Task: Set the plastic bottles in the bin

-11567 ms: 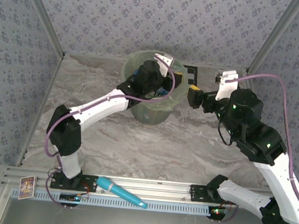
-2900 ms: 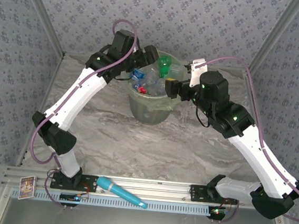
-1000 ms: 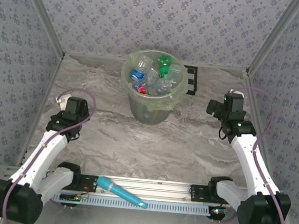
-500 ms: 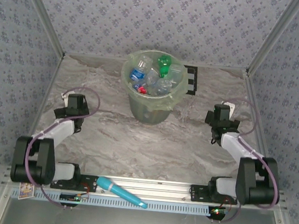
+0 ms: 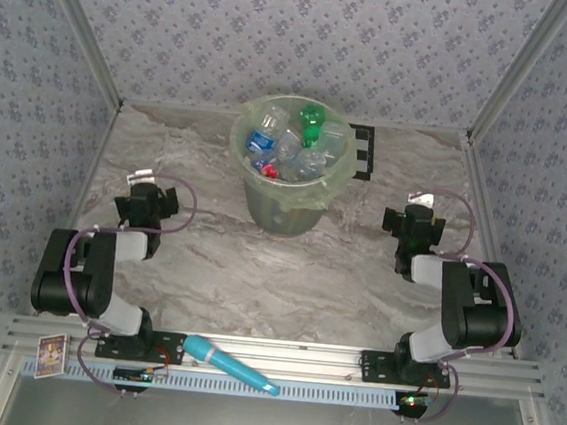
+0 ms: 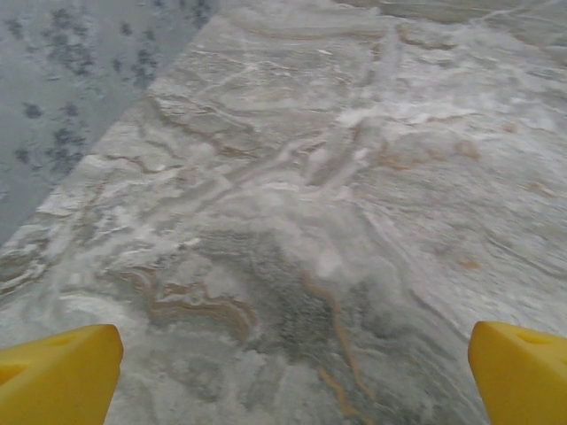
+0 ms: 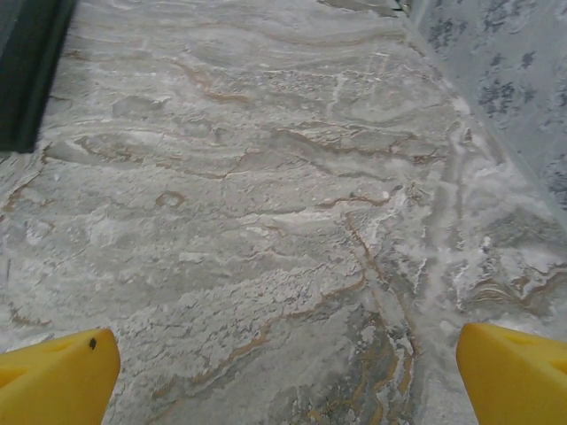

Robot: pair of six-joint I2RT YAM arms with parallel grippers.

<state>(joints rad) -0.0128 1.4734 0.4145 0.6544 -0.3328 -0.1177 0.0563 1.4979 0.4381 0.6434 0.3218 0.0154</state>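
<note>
Both arms are now folded back on their bases. In the frames of about three seconds back they stretch to the rim of the bin [image 5: 278, 212]; across the last second they pull in stage by stage to this tucked pose.

- Left end effector [image 6: 288, 372]: yellow fingertips [image 6: 58, 376] wide apart and holding nothing. Bare marbled bench [image 5: 208, 266] lies between and ahead of them.
- Right end effector [image 7: 283, 372]: also spread apart and holding nothing. The edge of a black mat [image 7: 27, 80] sits at the far left of its wrist view.

The plastic bottles [image 5: 290, 145] are heaped inside the bin up to rim level. Among them are clear ones with blue labels, a green bottle [image 5: 312, 123] on top at the back, and something red low at the front. The heap looks the same as a second ago. In the top view no bottle lies on the bench around the bin.

A teal stick [image 5: 229, 364] rests on the near rail, in the same place as in every earlier frame. It is not a bottle.

Judgement: the last drop-off is done and the arms are parking, so the task looks complete. What lies hidden behind the bin cannot be checked.
</note>
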